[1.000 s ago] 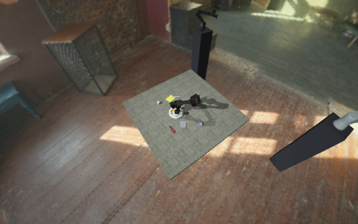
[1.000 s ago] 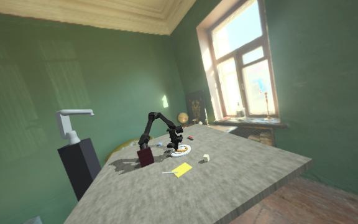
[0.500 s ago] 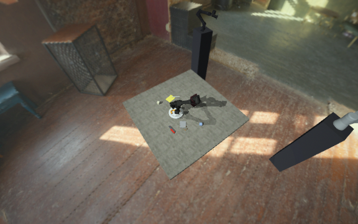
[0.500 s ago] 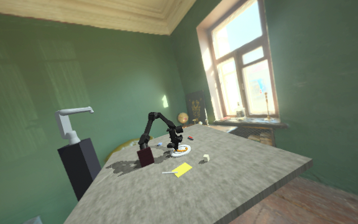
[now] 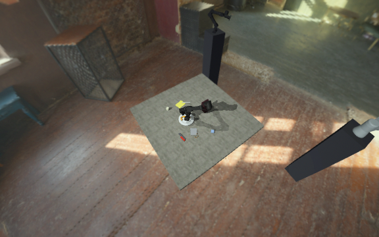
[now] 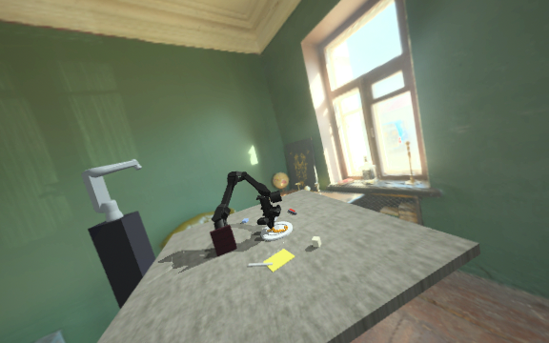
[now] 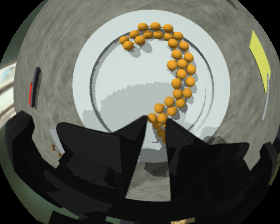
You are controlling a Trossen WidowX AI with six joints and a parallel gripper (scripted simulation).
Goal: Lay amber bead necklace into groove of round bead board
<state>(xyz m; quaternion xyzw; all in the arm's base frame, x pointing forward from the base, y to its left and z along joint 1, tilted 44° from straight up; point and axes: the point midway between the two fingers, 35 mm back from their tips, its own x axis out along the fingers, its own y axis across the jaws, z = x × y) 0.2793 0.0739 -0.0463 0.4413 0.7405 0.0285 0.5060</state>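
The round white bead board point(image 5: 183, 124) point(image 6: 265, 236) point(image 7: 83, 85) lies on the grey table. The amber bead necklace point(image 6: 281, 230) point(image 7: 190, 69) lies on it as a doubled, curved strand. In the wrist view it runs from the upper left, over the top and down the right side to the fingers. Parts lie along the groove at the top; other beads lie inside it. My gripper point(image 6: 272, 227) point(image 7: 156, 121) is shut on the necklace at its near end, low over the board's near part. A few beads show just below and between the fingertips. The fingers hide part of the near rim.
A yellow sheet point(image 5: 180, 104) point(image 6: 279, 260) point(image 7: 260, 60) with a thin pale stick point(image 6: 259, 264) and a white block point(image 5: 168, 108) point(image 6: 316, 241) lie to one side. A red-and-dark bar point(image 5: 182, 137) point(image 6: 292, 211), a grey square point(image 5: 193, 131) and a blue block point(image 5: 212, 131) lie on the other.
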